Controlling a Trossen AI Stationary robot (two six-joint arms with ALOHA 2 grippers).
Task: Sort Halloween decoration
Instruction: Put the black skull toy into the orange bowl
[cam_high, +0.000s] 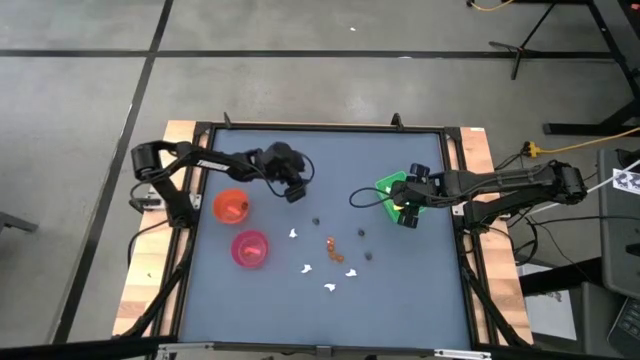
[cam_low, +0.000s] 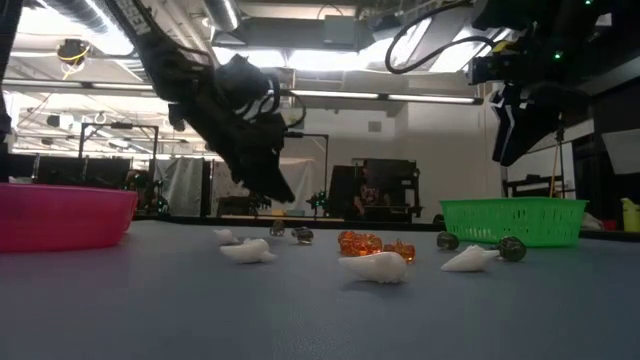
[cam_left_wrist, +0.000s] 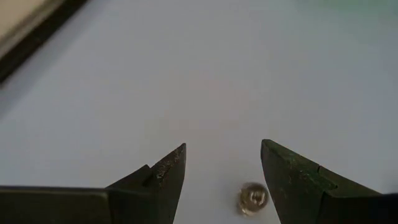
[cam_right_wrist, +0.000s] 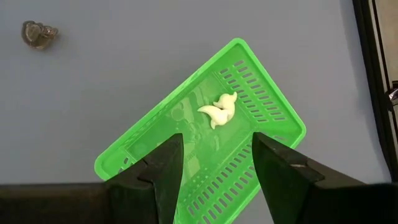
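Observation:
The decoration pieces lie loose mid-table: white ones (cam_high: 329, 288), orange ones (cam_high: 331, 245) and dark round ones (cam_high: 362, 235). Two white pieces (cam_right_wrist: 219, 110) lie in the green tray (cam_right_wrist: 155, 149). My left gripper (cam_high: 296, 194) is open and empty above the table, left of centre; a dark round piece (cam_left_wrist: 252, 198) lies on the table below, between its fingers. My right gripper (cam_high: 405, 216) is open and empty above the green tray (cam_high: 390, 186).
An orange bowl (cam_high: 231, 206) and a pink bowl (cam_high: 249, 248) stand at the left, near my left arm. In the low view the pink bowl (cam_low: 62, 214) is at the left and the green tray (cam_low: 512, 220) at the right. A person sits in the room behind.

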